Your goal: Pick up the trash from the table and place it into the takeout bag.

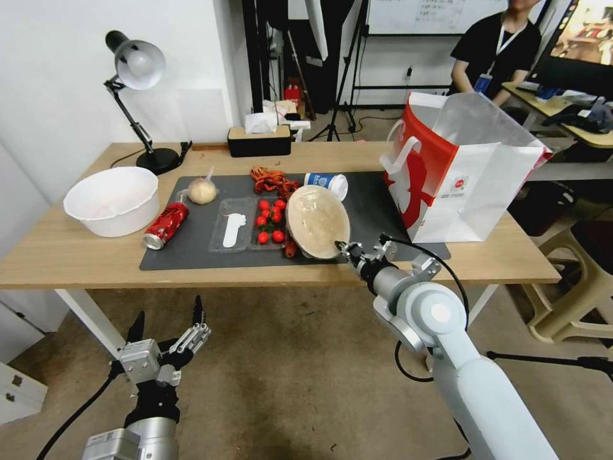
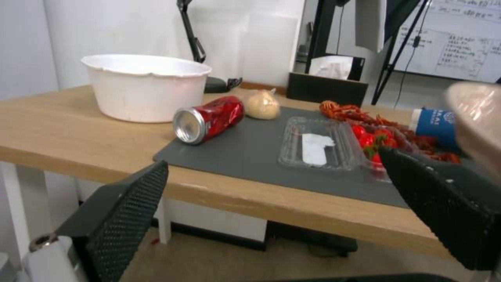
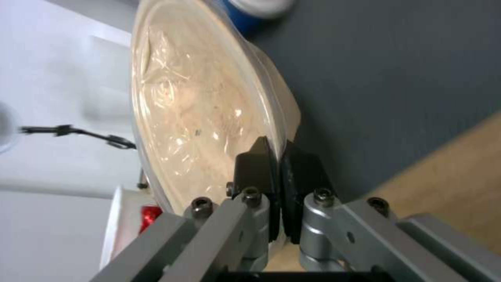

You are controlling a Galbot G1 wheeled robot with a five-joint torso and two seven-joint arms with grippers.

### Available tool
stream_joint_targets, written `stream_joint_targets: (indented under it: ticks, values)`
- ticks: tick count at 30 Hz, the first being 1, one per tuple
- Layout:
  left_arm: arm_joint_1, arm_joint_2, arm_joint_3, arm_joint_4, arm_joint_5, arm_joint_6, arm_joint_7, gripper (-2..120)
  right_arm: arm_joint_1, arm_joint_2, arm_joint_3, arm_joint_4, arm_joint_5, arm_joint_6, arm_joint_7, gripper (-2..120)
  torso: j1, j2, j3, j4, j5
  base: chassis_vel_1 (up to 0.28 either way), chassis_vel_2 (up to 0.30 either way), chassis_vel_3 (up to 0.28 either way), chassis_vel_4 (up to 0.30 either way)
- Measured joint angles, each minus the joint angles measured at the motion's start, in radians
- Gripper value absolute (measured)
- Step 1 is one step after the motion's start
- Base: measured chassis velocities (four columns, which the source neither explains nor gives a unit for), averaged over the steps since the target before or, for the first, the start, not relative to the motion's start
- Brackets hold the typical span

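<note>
The right end effector (image 1: 343,247) is clamped narrow on the rim of the tan bowl (image 1: 317,221), which it holds tipped up on edge over the grey mat (image 1: 370,211), near the front of the table (image 1: 76,255); the right wrist view shows both pads pinching only the thin lip where the film lid meets the wall. That thin edge grip is the main risk: the bowl's weight hangs off one point, so it could swing or slip free, or the lid could peel away and spill whatever is inside. The bag (image 1: 466,172) stands open on the table's right end, near the bowl, and its walls are soft; a bowl carried too low could catch the rim or a handle and fold or push the bag over. The bowl also hangs just above the tomatoes (image 1: 270,220) and the crayfish shells (image 1: 271,181), with the blue cup (image 1: 327,184) lying behind it, so a drop would scatter them. The red can (image 1: 166,225) and bagged bun (image 1: 202,190) lie on the mat's left side, beside a white bowl (image 1: 112,199). The left end effector (image 1: 167,319) waits below the table edge, fingers spread wide, empty.
</note>
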Motion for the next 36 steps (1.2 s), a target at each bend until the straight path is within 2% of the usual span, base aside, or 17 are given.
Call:
stream_joint_targets:
  ticks: [2,4,6,8,10,11,14,15,19,23,29,31,33,35,36]
  values:
    - [0.001,-0.001,0.001,-0.004,0.004,-0.002,-0.001,100,-0.019,-0.044,0.015,0.066,-0.109,0.001,-0.067,0,0.000,0.000,0.000,-0.0001,0.0000,0.000,0.000,0.000,0.000]
    - [0.003,-0.001,0.001,-0.006,0.005,-0.003,-0.001,100,-0.021,-0.055,0.021,0.082,-0.138,0.002,-0.082,0,0.000,0.000,0.000,-0.0003,-0.0001,0.000,0.000,0.000,0.000]
    - [0.011,-0.003,0.004,-0.011,0.011,-0.008,-0.002,100,-0.009,-0.118,0.051,0.143,-0.310,0.012,-0.136,0,0.000,0.000,0.000,-0.0002,0.0002,0.000,0.000,0.000,0.000]
    - [0.012,-0.004,0.005,-0.012,0.012,-0.009,-0.002,100,-0.001,-0.134,0.059,0.151,-0.350,0.015,-0.145,0,0.000,0.000,0.000,-0.0001,0.0000,0.000,0.000,0.000,0.000]
    - [0.014,-0.007,0.006,-0.013,0.015,-0.013,-0.002,100,0.036,-0.201,0.081,0.158,-0.515,0.023,-0.172,0,0.000,0.000,0.000,-0.0001,0.0002,0.000,0.000,0.000,0.000]
    - [0.014,-0.007,0.006,-0.013,0.015,-0.013,-0.002,100,0.036,-0.201,0.081,0.158,-0.515,0.023,-0.172,0,0.000,0.000,0.000,-0.0001,0.0002,0.000,0.000,0.000,0.000]
    - [0.022,-0.013,0.011,-0.016,0.020,-0.019,-0.002,100,0.129,-0.309,0.109,0.120,-0.667,0.018,-0.157,0,0.000,0.000,0.000,-0.0002,0.0001,0.000,0.000,0.000,0.000]
    - [0.022,-0.013,0.011,-0.016,0.020,-0.019,-0.002,100,0.129,-0.309,0.109,0.120,-0.667,0.018,-0.157,0,0.000,0.000,0.000,-0.0002,0.0001,0.000,0.000,0.000,0.000]
    - [0.033,-0.020,0.019,-0.019,0.028,-0.028,-0.001,100,0.263,-0.394,0.111,0.014,-0.778,0.029,-0.149,0,0.000,0.000,0.000,0.0001,0.0000,0.000,0.000,0.000,0.000]
    - [0.034,-0.022,0.025,-0.024,0.033,-0.029,0.001,100,0.330,-0.418,0.098,-0.051,-0.839,0.027,-0.134,0,0.000,0.000,0.000,0.0000,-0.0002,0.000,0.000,0.000,0.000]
    - [0.038,-0.023,0.025,-0.024,0.033,-0.029,0.003,100,0.347,-0.420,0.089,-0.097,-0.877,0.008,-0.116,0,0.000,0.000,0.000,-0.0001,0.0000,0.000,0.000,0.000,0.000]
    - [0.044,-0.022,0.022,-0.024,0.031,-0.025,0.005,100,0.336,-0.418,0.089,-0.106,-0.874,0.007,-0.121,11,0.000,0.000,0.000,-0.0001,-0.0001,0.000,0.000,0.000,0.000]
    - [0.044,-0.022,0.022,-0.024,0.030,-0.023,0.005,100,0.331,-0.416,0.089,-0.111,-0.873,0.007,-0.123,15,0.000,0.000,0.000,-0.0001,-0.0001,0.000,0.000,0.000,0.000]
    - [0.043,-0.022,0.020,-0.028,0.030,-0.021,0.003,100,0.327,-0.411,0.090,-0.122,-0.875,0.007,-0.127,26,0.000,0.000,0.000,-0.0001,-0.0002,0.000,0.000,0.000,0.000]
    - [0.043,-0.022,0.020,-0.028,0.030,-0.021,0.003,100,0.327,-0.411,0.090,-0.122,-0.875,0.007,-0.127,26,0.000,0.000,0.000,-0.0001,-0.0002,0.000,0.000,0.000,0.000]
